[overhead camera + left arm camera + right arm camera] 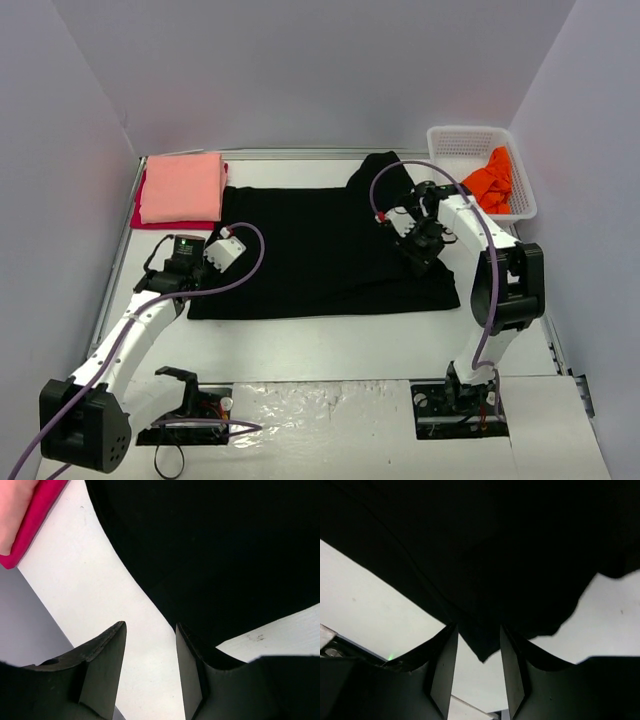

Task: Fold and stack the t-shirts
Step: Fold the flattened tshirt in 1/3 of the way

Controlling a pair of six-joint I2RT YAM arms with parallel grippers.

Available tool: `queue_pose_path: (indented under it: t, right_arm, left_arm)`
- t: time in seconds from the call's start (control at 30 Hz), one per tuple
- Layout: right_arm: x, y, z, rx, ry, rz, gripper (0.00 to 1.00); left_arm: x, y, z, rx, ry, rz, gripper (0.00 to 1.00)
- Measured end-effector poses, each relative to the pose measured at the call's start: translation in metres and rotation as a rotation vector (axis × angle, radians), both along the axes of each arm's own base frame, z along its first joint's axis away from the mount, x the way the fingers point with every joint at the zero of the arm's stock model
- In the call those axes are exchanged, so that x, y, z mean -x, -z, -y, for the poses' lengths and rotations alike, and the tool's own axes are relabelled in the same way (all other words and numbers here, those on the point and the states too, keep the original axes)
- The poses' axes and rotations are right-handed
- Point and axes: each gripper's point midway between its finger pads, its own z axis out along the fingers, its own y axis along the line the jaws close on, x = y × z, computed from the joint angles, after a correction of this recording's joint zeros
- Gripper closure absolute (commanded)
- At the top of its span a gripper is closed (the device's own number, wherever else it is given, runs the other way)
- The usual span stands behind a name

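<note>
The black t-shirt (320,250) lies spread flat mid-table. My left gripper (212,268) hovers at its left edge, open; in the left wrist view the gripper (150,627) has bare table between its fingers and the black cloth (225,545) runs along the right finger. My right gripper (415,250) is over the shirt's right side. In the right wrist view the gripper (478,628) stands open, with a hanging corner of black cloth (495,540) between the fingertips, not pinched. A folded salmon-pink shirt (182,186) rests on a red one (140,215) at the back left. The orange shirt (492,180) lies in the basket.
A white mesh basket (465,140) stands at the back right corner. A raised rail borders the table's left side (118,250). Grey walls close in the back and sides. The pink and red stack (35,520) shows at the upper left of the left wrist view.
</note>
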Motion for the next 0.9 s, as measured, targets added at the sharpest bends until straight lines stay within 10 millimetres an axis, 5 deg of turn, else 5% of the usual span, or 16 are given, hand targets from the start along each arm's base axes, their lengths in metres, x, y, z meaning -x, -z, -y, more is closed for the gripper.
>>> queue_pose_path:
  t: [0.27, 0.53, 0.9]
  right_arm:
    - [-0.005, 0.011, -0.050, -0.031, -0.072, 0.000, 0.64]
    - [-0.004, 0.027, -0.067, -0.024, -0.086, -0.033, 0.60]
    - [-0.001, 0.037, -0.080, -0.014, -0.112, -0.047, 0.56]
  left_arm:
    - [-0.005, 0.001, 0.000, 0.018, -0.030, 0.026, 0.57]
    - [0.000, 0.023, 0.000, 0.019, -0.047, -0.030, 0.57]
    - [-0.004, 0.022, -0.001, 0.023, -0.054, -0.018, 0.57]
